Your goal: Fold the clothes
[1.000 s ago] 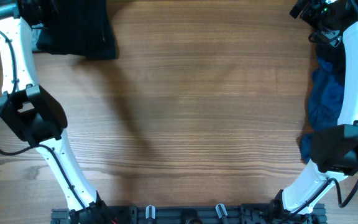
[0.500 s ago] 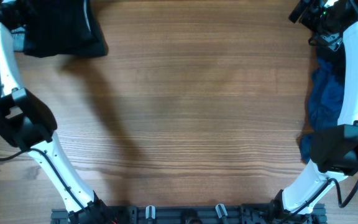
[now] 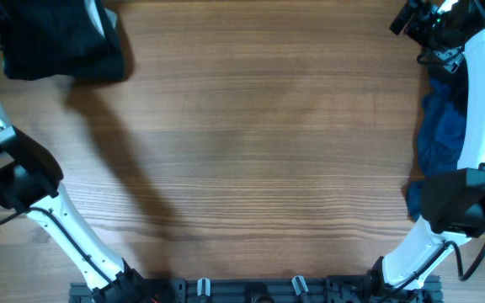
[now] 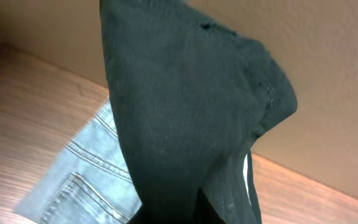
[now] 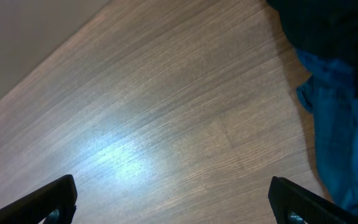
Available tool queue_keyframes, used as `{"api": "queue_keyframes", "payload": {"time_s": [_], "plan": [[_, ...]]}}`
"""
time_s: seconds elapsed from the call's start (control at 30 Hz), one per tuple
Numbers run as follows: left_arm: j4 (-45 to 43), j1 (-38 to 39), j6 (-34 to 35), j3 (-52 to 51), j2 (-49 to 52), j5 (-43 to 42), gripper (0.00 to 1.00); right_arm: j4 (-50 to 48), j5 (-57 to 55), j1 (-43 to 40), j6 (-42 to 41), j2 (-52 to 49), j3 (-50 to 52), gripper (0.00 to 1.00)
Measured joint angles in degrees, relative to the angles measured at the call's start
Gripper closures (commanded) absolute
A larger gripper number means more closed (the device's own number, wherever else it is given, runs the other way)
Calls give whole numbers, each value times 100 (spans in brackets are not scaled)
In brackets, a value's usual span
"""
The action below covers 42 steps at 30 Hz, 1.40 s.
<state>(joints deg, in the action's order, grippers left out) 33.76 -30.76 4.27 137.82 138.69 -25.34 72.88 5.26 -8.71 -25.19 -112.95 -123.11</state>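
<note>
A black garment [image 3: 61,42] hangs at the table's far left corner, held up by my left arm; in the left wrist view it [image 4: 191,118] drapes from the bottom edge and hides the left gripper's fingers. Light blue jeans [image 4: 79,180] lie on the table under it. My right gripper [image 3: 418,18] is at the far right corner, open and empty; its fingertips [image 5: 173,199] are wide apart above bare wood. A blue garment [image 3: 440,139] lies in a heap along the right edge, also in the right wrist view [image 5: 347,124], with a dark cloth [image 5: 334,31] behind it.
The wooden table [image 3: 259,143] stretches between the two arms. A tan wall [image 4: 316,81] stands behind the table's far edge. The arms' bases sit at the near edge [image 3: 251,290].
My left arm has swung left and back, carrying the black garment toward the far left corner. The right arm has hardly moved.
</note>
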Motion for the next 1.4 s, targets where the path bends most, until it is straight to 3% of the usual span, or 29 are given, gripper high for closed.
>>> {"api": "queue_keyframes", "payload": {"time_s": [0.07, 0.1, 0.2, 0.23, 0.27, 0.63, 0.9, 0.93, 1.03, 1.07, 1.13, 1.17, 1.4], "plan": [[-129, -68, 7, 0, 0, 0, 85, 48, 39, 0, 0, 0, 0, 0], [-175, -90, 15, 0, 0, 0, 75, 63, 61, 0, 0, 0, 0, 0], [-341, -149, 15, 0, 0, 20, 30, 105, 120, 0, 0, 2, 0, 0], [-380, -162, 44, 0, 0, 46, 9, 127, 136, 0, 0, 0, 0, 0], [-404, -168, 61, 2, 0, 81, 0, 151, 142, 0, 0, 2, 0, 0], [-367, -192, 374, 2, 0, 343, 0, 240, 356, 0, 0, 0, 0, 0], [1062, -188, 986, 11, 0, 15, 0, 452, 393, 0, 0, 0, 0, 0], [1224, -188, 1005, 11, 0, 17, 0, 448, 396, 0, 0, 2, 0, 0], [1604, -188, 1040, 11, 0, 17, 18, 398, 400, 0, 0, 0, 0, 0], [1641, -186, 1054, 11, 0, 17, 45, 339, 400, 0, 0, 0, 0, 0], [1606, -175, 1012, 11, 0, 20, 84, 247, 400, 0, 0, 0, 0, 0], [1539, -164, 992, 11, 0, 20, 96, 192, 404, 0, 0, 2, 0, 0], [-339, 15, 1202, 11, 2, 33, 96, 129, 422, 0, 0, 2, 0, 0]]}}
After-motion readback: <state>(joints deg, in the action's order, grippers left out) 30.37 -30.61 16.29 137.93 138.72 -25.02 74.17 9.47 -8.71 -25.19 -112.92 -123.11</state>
